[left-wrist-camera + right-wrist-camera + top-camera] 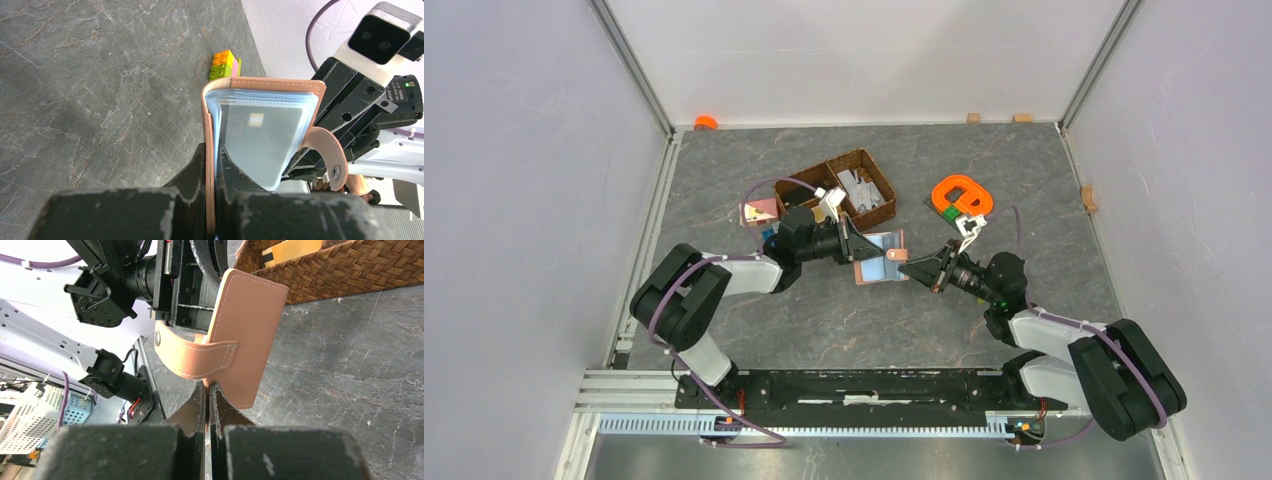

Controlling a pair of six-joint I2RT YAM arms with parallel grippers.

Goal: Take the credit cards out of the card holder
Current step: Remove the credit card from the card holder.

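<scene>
- The card holder point(879, 258), tan-pink with a stitched snap tab, stood open and on edge over the desk point(844, 320).
- A pale grey-blue credit card point(260, 140) sat inside its clear sleeves.

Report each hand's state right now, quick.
Left hand: closed on one cover of the card holder.
Right hand: closed on its other cover.

My top view sits high above the near edge and looks steeply down, far enough back to take in the whole table point(844, 330). My left wrist view rides just behind the left gripper point(214, 155), facing out along its jaws, very close to the card holder point(265, 84). My right wrist view looks over the right gripper point(207, 390) from the opposite side, equally close. All 3 views share that card holder.
</scene>
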